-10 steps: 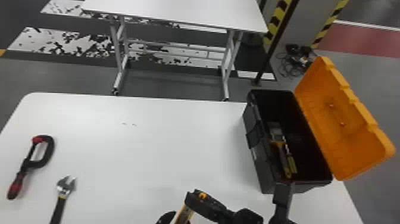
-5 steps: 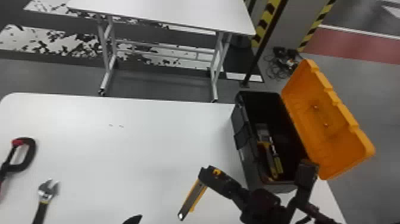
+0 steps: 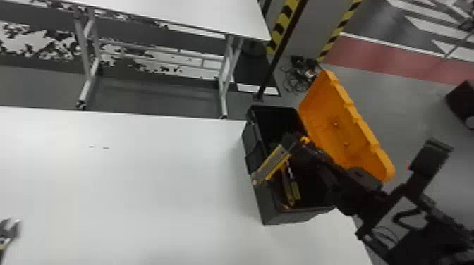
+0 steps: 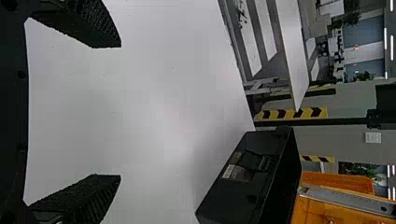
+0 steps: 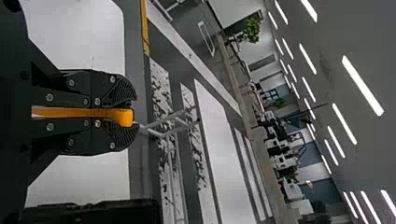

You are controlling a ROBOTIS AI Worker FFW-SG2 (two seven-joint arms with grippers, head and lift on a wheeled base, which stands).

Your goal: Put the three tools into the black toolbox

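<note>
Where the head view's right half opens up, the raised orange lid (image 3: 331, 109) borders the black toolbox (image 3: 282, 216), which already has yellow-handled tools (image 3: 296, 190) inside. At the lower left edge, an adjustable wrench (image 3: 10, 230) lies on the worktop (image 3: 141, 193). I have the utility knife (image 3: 272, 164) pinched in my right fingers (image 3: 293, 139); it slants down-left from them, over the toolbox's left rim. My left fingers (image 4: 93, 198) are spread, empty.
</note>
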